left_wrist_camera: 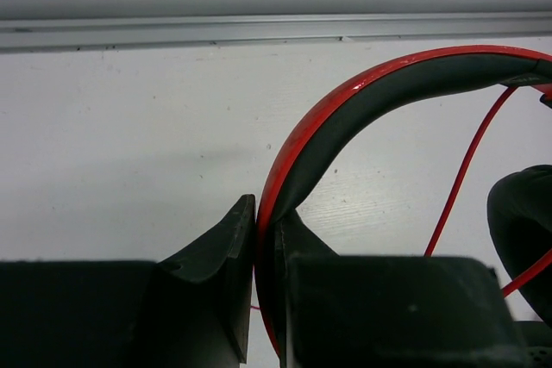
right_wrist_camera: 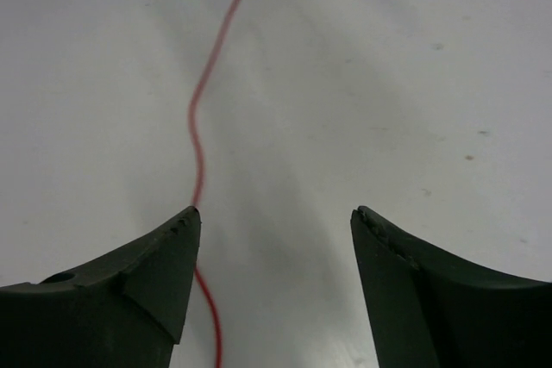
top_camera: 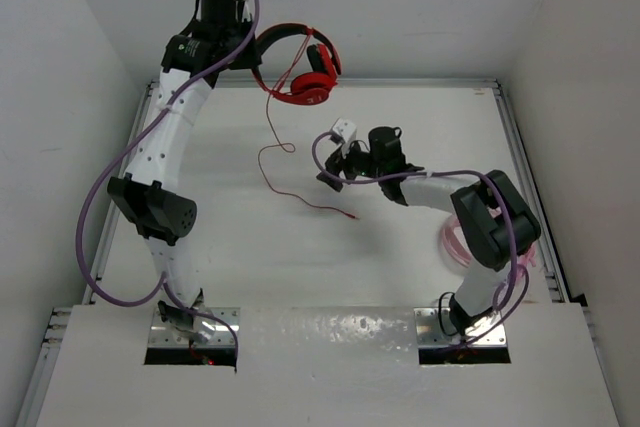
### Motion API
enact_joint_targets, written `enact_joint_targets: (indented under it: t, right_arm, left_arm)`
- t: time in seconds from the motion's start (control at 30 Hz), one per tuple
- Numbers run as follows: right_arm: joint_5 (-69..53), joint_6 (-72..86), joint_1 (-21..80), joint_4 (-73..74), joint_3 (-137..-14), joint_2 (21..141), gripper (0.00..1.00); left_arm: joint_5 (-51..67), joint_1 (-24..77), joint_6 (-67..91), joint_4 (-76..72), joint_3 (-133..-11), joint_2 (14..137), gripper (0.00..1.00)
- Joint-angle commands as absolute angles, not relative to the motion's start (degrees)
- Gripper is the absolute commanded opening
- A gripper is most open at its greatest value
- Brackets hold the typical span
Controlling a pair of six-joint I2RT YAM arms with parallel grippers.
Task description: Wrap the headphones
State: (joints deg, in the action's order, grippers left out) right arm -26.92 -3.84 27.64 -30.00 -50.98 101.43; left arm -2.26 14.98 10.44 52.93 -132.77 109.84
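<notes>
- The headphones [top_camera: 305,72] are clamped by the headband [left_wrist_camera: 362,96] in the left jaws (presumably as an anchor for winding).
- Below the headphones, the cable [right_wrist_camera: 200,127] lies beyond the open right jaws, ungripped.

Robot lab cell: white table [top_camera: 400,247], plain white walls [top_camera: 400,17], aluminium edge rail [left_wrist_camera: 259,32], left arm [top_camera: 170,142], right arm [top_camera: 490,217]

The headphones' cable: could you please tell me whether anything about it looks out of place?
Yes. The left gripper holds the headphones up by the headband, while the cable trails loose and kinked across the table, unwrapped, passing beyond the open right gripper.
</notes>
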Motion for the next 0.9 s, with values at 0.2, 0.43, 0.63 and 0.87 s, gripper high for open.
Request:
enact_joint_targets:
  t: [0.2,0.43,0.63,0.87]
  right_arm:
    - [-14.18,16.33,37.34,-61.68,-46.57,107.89,0.81]
    - [-3.62,33.75,39.54,-65.25,-61.68,121.71,0.75]
    - [1.5,38.04,43.24,-62.41,-66.78,127.34,0.75]
    - [2.1,41.04,44.82,-54.59,-72.86,132.27,0.7]
  left_arm:
    - [-0.97,14.24,13.62,47.37,-137.63,108.81,0.0]
    - [1.14,14.33,16.17,47.37,-137.37,109.07,0.0]
    - [1.67,14.24,17.4,46.5,-138.86,109.6,0.0]
    - [0.97,14.24,20.47,45.88,-142.9,111.97,0.0]
